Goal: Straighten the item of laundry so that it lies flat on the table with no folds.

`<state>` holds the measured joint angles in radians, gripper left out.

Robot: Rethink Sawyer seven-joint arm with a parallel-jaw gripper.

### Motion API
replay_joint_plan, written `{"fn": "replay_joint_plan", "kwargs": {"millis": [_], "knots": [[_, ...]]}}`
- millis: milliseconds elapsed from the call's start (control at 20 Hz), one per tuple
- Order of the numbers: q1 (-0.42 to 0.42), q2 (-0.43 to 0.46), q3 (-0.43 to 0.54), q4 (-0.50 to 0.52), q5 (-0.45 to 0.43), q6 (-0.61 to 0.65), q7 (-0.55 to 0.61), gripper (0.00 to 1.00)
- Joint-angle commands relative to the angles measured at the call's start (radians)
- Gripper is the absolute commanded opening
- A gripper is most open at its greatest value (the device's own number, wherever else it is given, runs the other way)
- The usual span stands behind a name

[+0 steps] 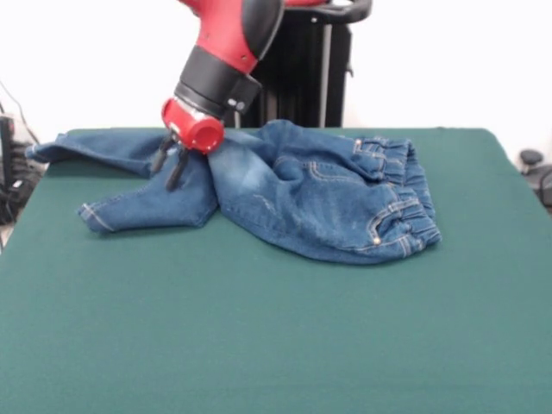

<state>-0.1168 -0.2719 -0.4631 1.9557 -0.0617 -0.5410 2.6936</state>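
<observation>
Jeans (302, 194) lie toward the far half of the green table (276, 345), not flat. The waistband end (405, 190) sits on your picture-right, bunched and doubled over itself, elastic gathered. The two legs run off to picture-left and split: one trails along the far edge toward the left corner (78, 147), the other angles nearer to you and ends in a cuff (95, 216). Where the legs meet the seat, the cloth humps up in a ridge.

Gripper (171, 162) hangs from the red wrist, right over the fork between the two legs. Two dark fingers (177, 170) point down with a visible gap between them; I read the jaws as released, nothing pinched. The tips look at or just above the denim, but you cannot settle contact from this angle.

Likely reason for that spot: the nearer leg is folded against the upper one there, so a pinch at the fork lets you drag the leg out and open the crease.

Judgement: the task is early. The waistband fold and central ridge both remain. Watch that you grab one layer only, or the whole garment slides instead of spreading.
</observation>
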Motion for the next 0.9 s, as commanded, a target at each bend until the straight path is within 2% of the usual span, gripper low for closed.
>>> {"fn": "replay_joint_plan", "kwargs": {"millis": [50,200,500,550,650,900], "knots": [[-0.261,-0.115,0.426,-0.136,-0.335,0.287,-0.029,1.0],[-0.363,-0.167,0.532,-0.119,-0.434,0.392,-0.077,1.0],[-0.441,-0.166,0.617,-0.151,-0.552,0.475,-0.151,1.0],[-0.457,-0.171,0.643,-0.155,-0.586,0.508,-0.153,0.0],[-0.476,-0.175,0.67,-0.151,-0.599,0.534,-0.174,0.0],[-0.519,-0.2,0.722,-0.133,-0.584,0.598,-0.134,0.0]]}}
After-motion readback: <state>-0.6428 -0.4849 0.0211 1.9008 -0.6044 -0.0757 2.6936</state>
